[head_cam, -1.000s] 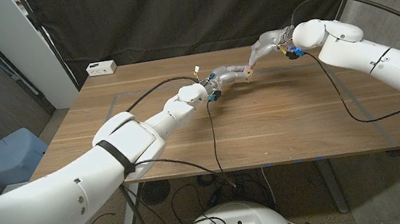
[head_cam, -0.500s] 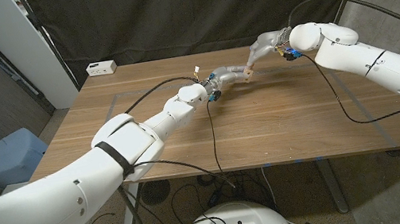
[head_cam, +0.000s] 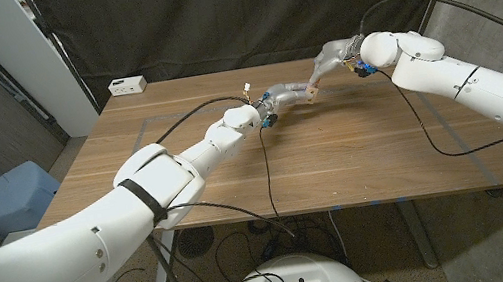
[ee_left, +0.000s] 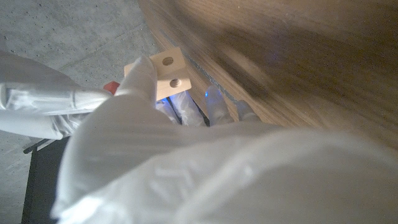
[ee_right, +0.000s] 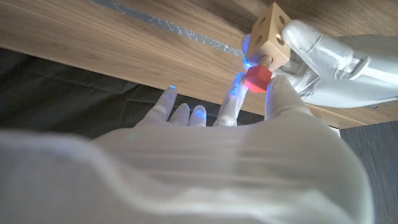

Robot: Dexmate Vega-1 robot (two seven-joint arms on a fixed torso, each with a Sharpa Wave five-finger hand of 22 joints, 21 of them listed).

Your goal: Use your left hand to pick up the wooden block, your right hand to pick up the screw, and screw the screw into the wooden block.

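Your left hand (ee_right: pixel 336 53) pinches the wooden block (ee_right: pixel 272 34), holding it steady while your right hand (ee_right: pixel 249 143) pinches the red-headed screw (ee_right: pixel 255 77) seated in it.

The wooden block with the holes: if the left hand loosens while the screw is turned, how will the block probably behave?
The wooden block looks rigid and light, so it would probably spin with the red-headed screw. Only the fingertips of the left hand hold it above the table, so it might slip and tumble.
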